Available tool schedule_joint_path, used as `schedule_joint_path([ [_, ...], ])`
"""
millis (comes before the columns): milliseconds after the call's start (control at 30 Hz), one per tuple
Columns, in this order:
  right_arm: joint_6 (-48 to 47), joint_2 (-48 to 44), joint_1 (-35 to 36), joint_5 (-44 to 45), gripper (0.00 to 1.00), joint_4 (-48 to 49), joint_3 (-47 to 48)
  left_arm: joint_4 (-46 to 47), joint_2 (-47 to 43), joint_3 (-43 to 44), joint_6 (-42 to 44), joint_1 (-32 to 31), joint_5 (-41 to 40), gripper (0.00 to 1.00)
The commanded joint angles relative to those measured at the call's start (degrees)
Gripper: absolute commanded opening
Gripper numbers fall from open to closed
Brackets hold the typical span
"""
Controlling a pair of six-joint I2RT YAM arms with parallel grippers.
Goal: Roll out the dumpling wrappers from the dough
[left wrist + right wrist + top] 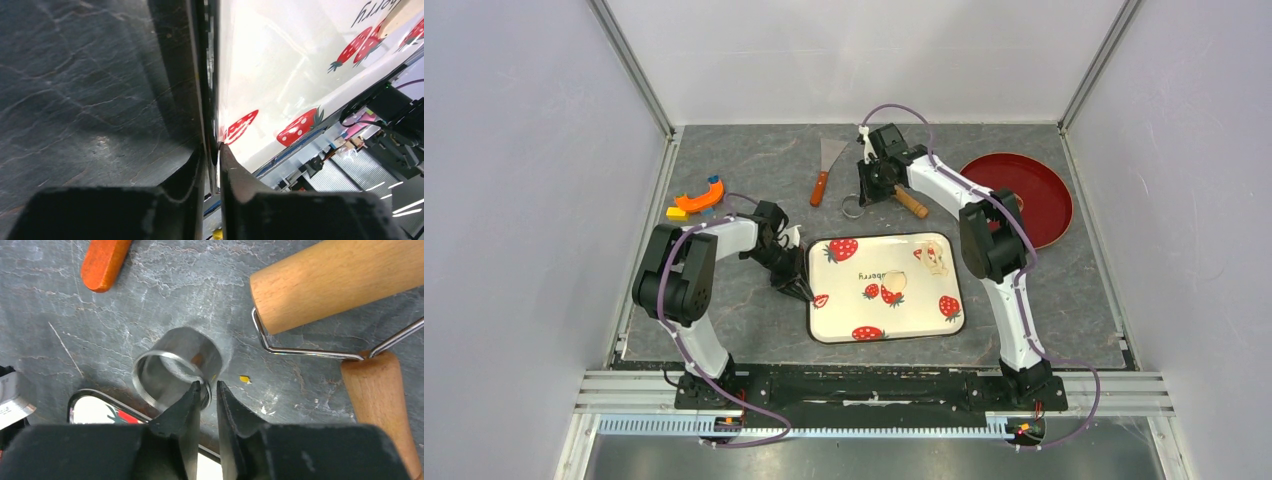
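The strawberry-print tray [839, 320] lies mid-table. On it a thin round dumpling wrapper [896, 282] lies near the middle, and a small lump of dough [934, 259] sits at the back right. My left gripper [802, 290] [212, 146] stands astride the tray's [280, 75] left rim, fingers pressed to both sides of it. My right gripper [864, 195] [207, 384] is behind the tray at a metal ring cutter [200, 347] that rests on the table. The ring's wall lies against one finger, with a thin gap to the other.
A wooden roller [911, 203] [340, 280] with a wire frame lies just right of the ring. A scraper [827, 165] with an orange handle [102, 260] lies to its left. A red plate [1024, 195] sits back right. Orange, blue and yellow pieces [699, 200] lie back left.
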Motion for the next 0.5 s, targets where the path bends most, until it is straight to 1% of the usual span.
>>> schedule_joint_path([
  [0,-1.78,-2.37,0.14,2.13,0.29,-0.46,-0.31,1.68,-0.43,1.67,-1.3,-1.47,-5.02,0.25],
  [33,-1.98,-3.02,0.14,2.35,0.38,-0.29,-0.85,1.17,-1.01,2.24,-0.88,-1.48,-5.47,0.29],
  [67,-2.23,-3.74,0.08,2.68,0.45,-0.02,-1.38,0.98,-1.62,2.91,-0.55,-1.45,-5.73,0.33],
  [133,-2.68,-4.97,0.16,2.77,0.57,0.2,-2.11,0.41,-2.67,4.35,-0.04,-1.42,-6.04,0.39],
  [233,-2.76,-7.57,-0.15,3.0,0.73,0.91,-3.64,0.49,-4.26,6.62,0.29,-1.48,-6.48,0.43],
  [300,-1.76,-10.63,-0.91,2.9,0.85,3.47,-7.48,1.03,-5.14,8.23,-0.2,-1.43,-7.62,0.44],
  [367,-0.55,-14.51,-2.44,2.59,0.93,6.24,-11.7,2.28,-5.6,9.74,-0.74,-1.41,-8.23,0.47],
  [467,0.4,-18.15,-6.07,1.1,0.97,8.26,-16.18,5.06,-5.6,11.88,-1.82,-1.36,-8.07,0.5],
])
